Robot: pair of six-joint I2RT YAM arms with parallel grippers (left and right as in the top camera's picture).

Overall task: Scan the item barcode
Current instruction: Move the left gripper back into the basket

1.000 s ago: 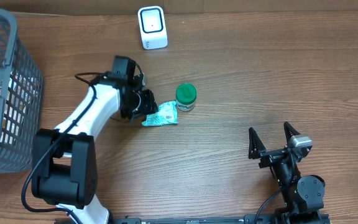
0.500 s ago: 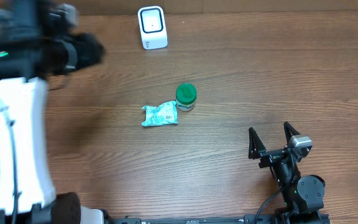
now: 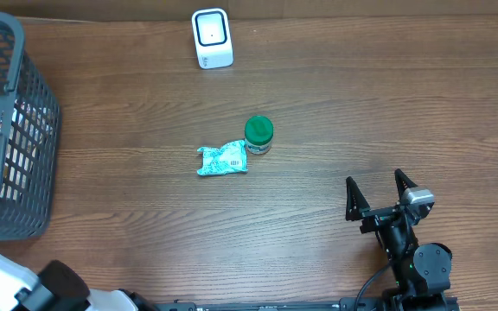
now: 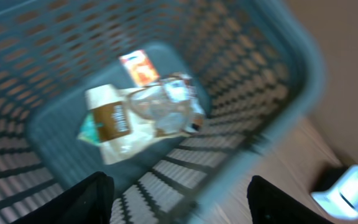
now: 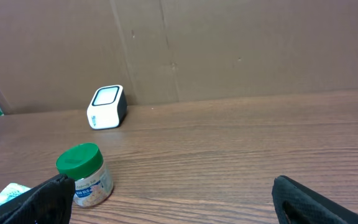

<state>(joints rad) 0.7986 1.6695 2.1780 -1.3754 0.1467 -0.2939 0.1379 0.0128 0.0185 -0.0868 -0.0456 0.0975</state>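
Now the left claw, spread and empty, hangs above the basket, no longer at the packet, which lies well away beside the jar; likely a fresh item comes next. Its wrist view shows the pouches beneath it; overhead shows the right claw spread, idle, scanner well ahead
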